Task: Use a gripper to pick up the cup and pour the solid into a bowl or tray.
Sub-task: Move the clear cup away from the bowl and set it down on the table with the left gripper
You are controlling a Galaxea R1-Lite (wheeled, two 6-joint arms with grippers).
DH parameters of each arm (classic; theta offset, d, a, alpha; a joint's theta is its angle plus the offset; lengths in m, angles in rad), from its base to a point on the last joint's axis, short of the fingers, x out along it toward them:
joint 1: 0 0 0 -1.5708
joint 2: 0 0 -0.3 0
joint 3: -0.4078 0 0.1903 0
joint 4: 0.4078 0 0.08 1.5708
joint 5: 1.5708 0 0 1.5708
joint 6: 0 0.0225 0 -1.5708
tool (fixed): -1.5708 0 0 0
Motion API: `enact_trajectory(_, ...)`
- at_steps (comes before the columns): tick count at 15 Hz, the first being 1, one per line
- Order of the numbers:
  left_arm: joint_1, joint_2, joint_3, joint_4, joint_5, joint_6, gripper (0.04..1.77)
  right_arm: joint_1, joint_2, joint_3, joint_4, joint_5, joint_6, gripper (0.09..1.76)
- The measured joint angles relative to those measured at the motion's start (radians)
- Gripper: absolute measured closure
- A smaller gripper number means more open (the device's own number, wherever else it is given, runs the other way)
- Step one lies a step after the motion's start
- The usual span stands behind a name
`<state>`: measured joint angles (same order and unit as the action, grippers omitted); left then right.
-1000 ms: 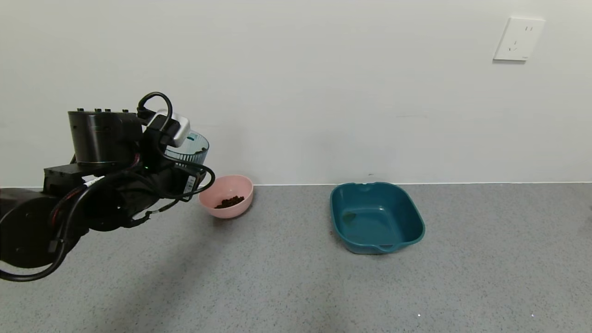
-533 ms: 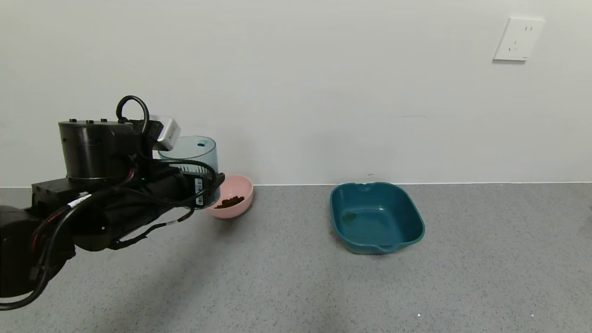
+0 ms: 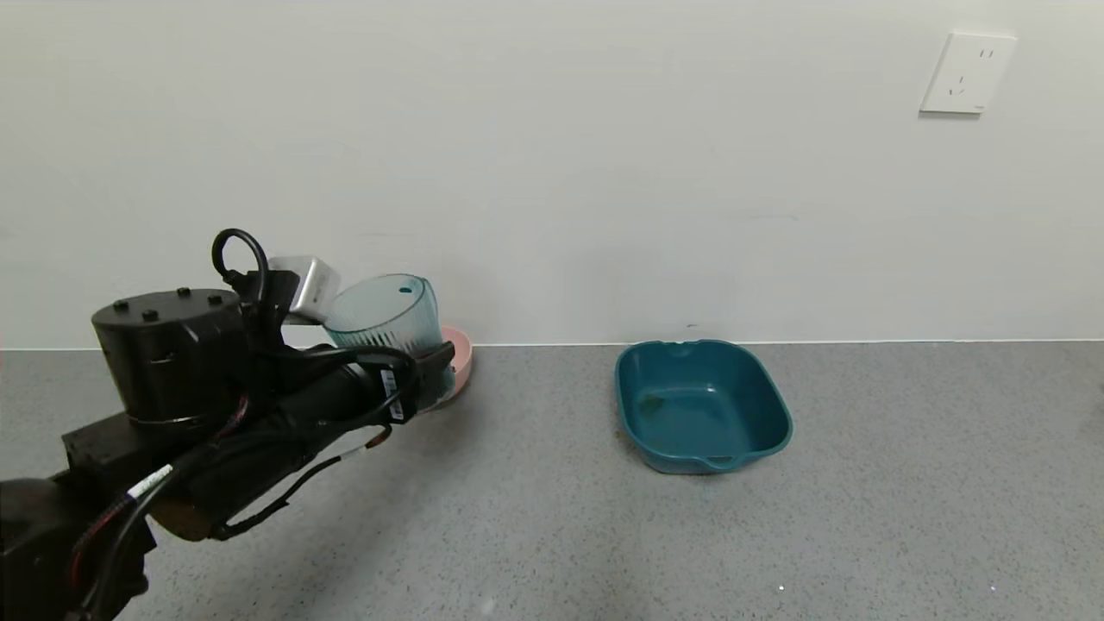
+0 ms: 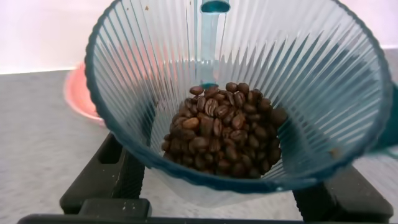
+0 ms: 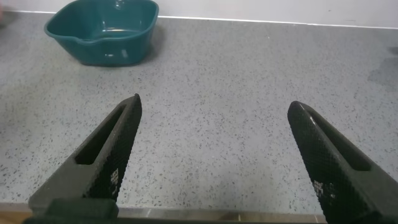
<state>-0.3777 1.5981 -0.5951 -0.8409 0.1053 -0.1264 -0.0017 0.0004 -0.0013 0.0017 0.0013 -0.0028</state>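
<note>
The left gripper (image 3: 414, 379) pinches the cup (image 3: 390, 332) holding brown solid (image 4: 221, 130) before the pink bowl (image 3: 461, 362); the right gripper (image 5: 214, 155) is spread wide, holding nothing

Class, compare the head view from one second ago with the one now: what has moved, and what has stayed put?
The left gripper, shut on the cup, has dropped lower and swung rightward, so the cup now hides most of the pink bowl. The cup has gone from strongly tilted to nearly upright, and coffee beans sit inside it. The bowl, the teal tray and the open right gripper appear unchanged.
</note>
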Motion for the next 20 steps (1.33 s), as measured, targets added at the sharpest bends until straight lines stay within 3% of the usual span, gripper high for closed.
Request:
enact_trajectory(5, -0.004, -0.011, 0.174, -0.091, -0.152, 0.011, 0.50, 0.000, 0.000, 0.000, 0.000, 0.000, 0.000, 0.14)
enact_trajectory(13, 0.007, -0.011, 0.289, -0.094, -0.325, 0.110, 0.50, 0.000, 0.000, 0.000, 0.000, 0.000, 0.000, 0.14)
enact_trajectory(17, 0.020, 0.013, 0.306, -0.118, -0.343, 0.111, 0.50, 0.000, 0.000, 0.000, 0.000, 0.000, 0.000, 0.14)
enact_trajectory(20, 0.034, 0.074, 0.300, -0.234, -0.333, 0.114, 0.50, 0.000, 0.000, 0.000, 0.000, 0.000, 0.000, 0.14)
